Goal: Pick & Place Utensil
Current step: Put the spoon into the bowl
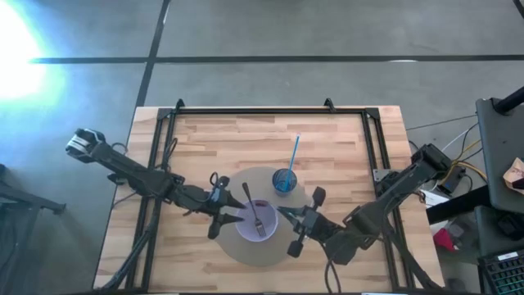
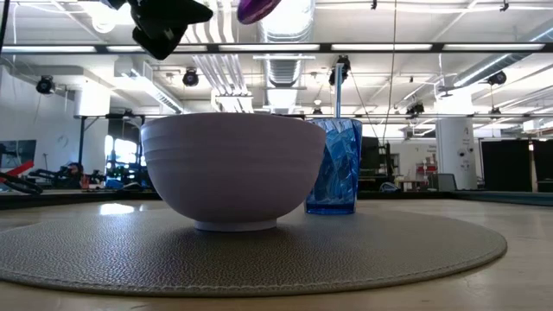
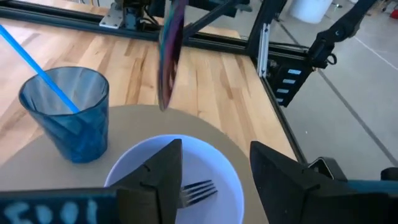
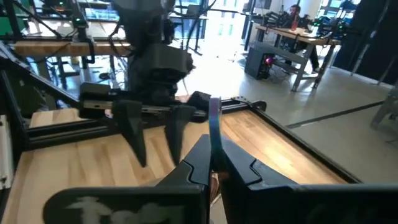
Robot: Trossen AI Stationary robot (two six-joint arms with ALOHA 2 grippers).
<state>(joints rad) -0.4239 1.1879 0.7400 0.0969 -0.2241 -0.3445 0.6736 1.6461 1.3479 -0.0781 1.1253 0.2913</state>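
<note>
Wooden surface (image 1: 344,156) carried a round grey mat (image 1: 246,250). On the mat sat a white bowl (image 1: 257,221) with a fork (image 1: 252,209) lying inside, tines down in the bowl, handle sticking out over the rim toward the far side. Blue cup (image 1: 284,181) with a blue straw (image 1: 293,156) stood on the mat just beside the bowl.

Left claw (image 1: 223,215) hovered at the bowl's left edge, fingers (image 3: 155,180) spread apart, holding nothing.

Right claw (image 1: 296,221) sat at the bowl's right side, pressed together on a purple utensil (image 4: 214,127), pinched upright between its fingers (image 4: 199,163). Low view showed the purple utensil raised above the bowl; its type could not be told.
</note>
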